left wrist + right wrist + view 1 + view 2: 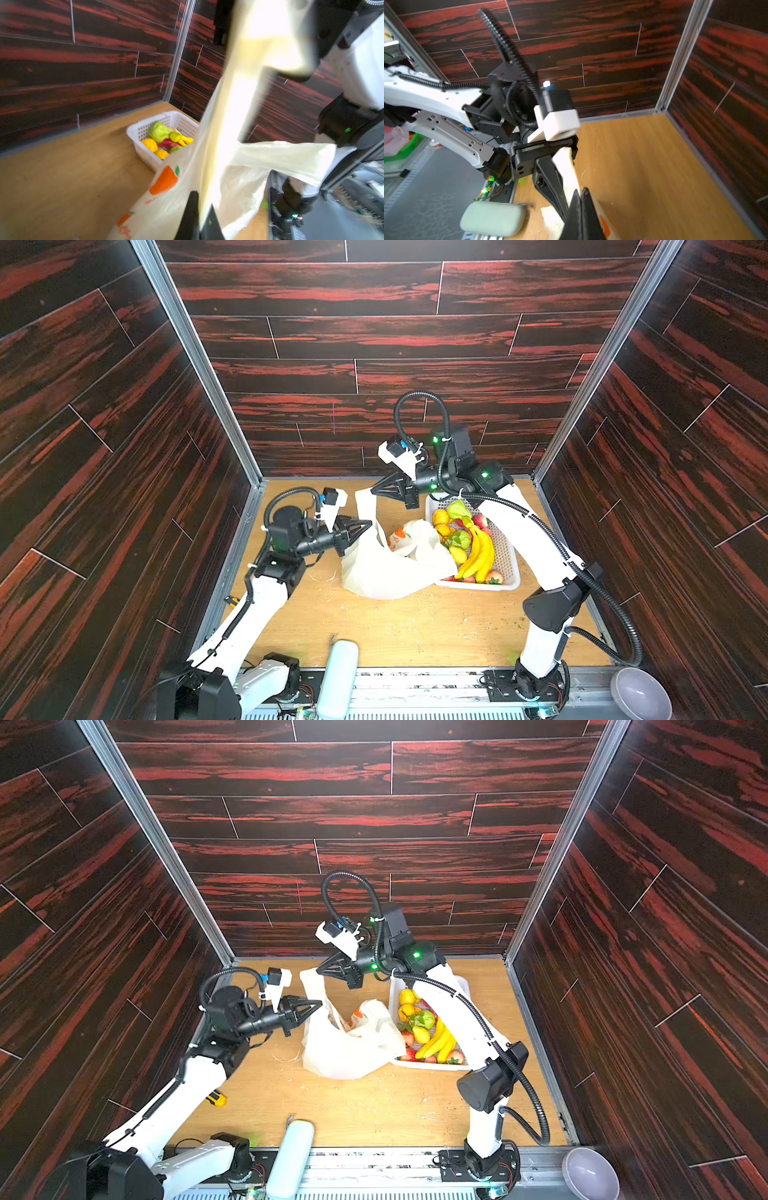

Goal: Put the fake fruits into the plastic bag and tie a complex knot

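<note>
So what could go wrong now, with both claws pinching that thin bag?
The left gripper and right gripper both pinch one thin handle of the plastic bag; pulling apart might tear it. The bag leans on the basket, so lifting could drag it and spill the fake fruits.

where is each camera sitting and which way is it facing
Top views: high at the front, looking down on plastic bag, basket, both arms.
Left wrist: on left arm, facing past left hand to basket; right arm shows.
Right wrist: on right arm, facing past right hand at left arm.
Shared: plastic bag, in every view.
</note>
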### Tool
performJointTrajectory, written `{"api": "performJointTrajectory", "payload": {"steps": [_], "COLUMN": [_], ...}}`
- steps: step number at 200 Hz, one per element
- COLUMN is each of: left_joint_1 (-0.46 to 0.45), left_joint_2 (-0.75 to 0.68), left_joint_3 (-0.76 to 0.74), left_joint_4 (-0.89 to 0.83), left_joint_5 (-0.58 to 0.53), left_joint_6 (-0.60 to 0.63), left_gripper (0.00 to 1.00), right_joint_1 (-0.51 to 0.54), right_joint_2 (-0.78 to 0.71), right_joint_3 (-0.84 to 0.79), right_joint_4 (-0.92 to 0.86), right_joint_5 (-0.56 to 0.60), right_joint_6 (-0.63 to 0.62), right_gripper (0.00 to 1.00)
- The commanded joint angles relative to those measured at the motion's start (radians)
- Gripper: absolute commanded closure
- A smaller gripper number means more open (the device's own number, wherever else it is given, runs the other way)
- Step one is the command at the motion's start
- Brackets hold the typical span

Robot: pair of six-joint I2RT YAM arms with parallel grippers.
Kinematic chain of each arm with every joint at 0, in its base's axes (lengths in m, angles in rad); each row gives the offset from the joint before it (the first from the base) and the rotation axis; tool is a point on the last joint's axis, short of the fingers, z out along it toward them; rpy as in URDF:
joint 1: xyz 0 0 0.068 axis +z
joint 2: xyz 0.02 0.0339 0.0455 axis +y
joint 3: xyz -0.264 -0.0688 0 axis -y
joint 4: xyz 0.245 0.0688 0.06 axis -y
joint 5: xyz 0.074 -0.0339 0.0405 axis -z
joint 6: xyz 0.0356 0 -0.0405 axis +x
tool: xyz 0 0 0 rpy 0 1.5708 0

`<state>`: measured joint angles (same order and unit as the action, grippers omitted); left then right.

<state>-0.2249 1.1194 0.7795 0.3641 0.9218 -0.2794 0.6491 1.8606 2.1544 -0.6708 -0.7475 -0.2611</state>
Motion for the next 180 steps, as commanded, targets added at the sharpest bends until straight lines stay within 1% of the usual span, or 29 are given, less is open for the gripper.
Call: {"api": "performJointTrajectory", "payload": {"steps": [1,41,68,78,90,101,111,121,133,143,153,157,168,180], "left_joint_1": [-0.010,-0.012,-0.013,-0.013,-0.013,-0.013,-0.013,-0.013,-0.013,-0.013,-0.013,-0.013,-0.013,-0.013], "left_joint_2": [0.008,0.029,0.031,0.028,0.023,0.019,0.016,0.015,0.012,0.008,0.004,0.003,0.000,-0.002], "left_joint_3": [-0.060,-0.143,-0.155,-0.148,-0.138,-0.129,-0.118,-0.107,-0.096,-0.092,-0.087,-0.085,-0.082,-0.076], "left_joint_4": [0.072,0.138,0.159,0.159,0.154,0.148,0.140,0.135,0.127,0.127,0.124,0.124,0.119,0.118], "left_joint_5": [-0.022,-0.045,-0.049,-0.048,-0.050,-0.051,-0.056,-0.052,-0.052,-0.052,-0.054,-0.054,-0.054,-0.053], "left_joint_6": [-0.046,-0.079,-0.094,-0.096,-0.095,-0.089,-0.085,-0.081,-0.078,-0.077,-0.073,-0.072,-0.070,-0.070], "left_gripper": [0.96,0.96,0.96,0.93,0.82,0.78,0.77,0.79,0.81,0.84,0.86,0.87,0.87,0.88], "right_joint_1": [-0.035,-0.053,-0.053,-0.054,-0.054,-0.053,-0.054,-0.053,-0.054,-0.062,-0.075,-0.080,-0.086,-0.086], "right_joint_2": [-0.043,-0.037,-0.031,-0.027,-0.024,-0.021,-0.021,-0.021,-0.025,-0.030,-0.039,-0.042,-0.044,-0.038], "right_joint_3": [0.010,0.007,0.007,0.007,0.008,0.007,0.004,0.003,0.002,-0.008,-0.035,-0.047,-0.076,-0.092], "right_joint_4": [0.116,0.139,0.143,0.145,0.146,0.145,0.145,0.139,0.111,0.091,0.096,0.102,0.113,0.100], "right_joint_5": [-0.044,-0.062,-0.076,-0.087,-0.108,-0.128,-0.143,-0.148,-0.124,-0.106,-0.103,-0.098,-0.081,-0.071], "right_joint_6": [0.079,0.105,0.108,0.111,0.112,0.113,0.112,0.101,0.072,0.049,0.040,0.042,0.043,0.037], "right_gripper": [1.00,1.00,1.00,1.00,1.00,1.00,1.00,1.00,1.00,0.85,0.67,0.61,0.48,0.39]}}
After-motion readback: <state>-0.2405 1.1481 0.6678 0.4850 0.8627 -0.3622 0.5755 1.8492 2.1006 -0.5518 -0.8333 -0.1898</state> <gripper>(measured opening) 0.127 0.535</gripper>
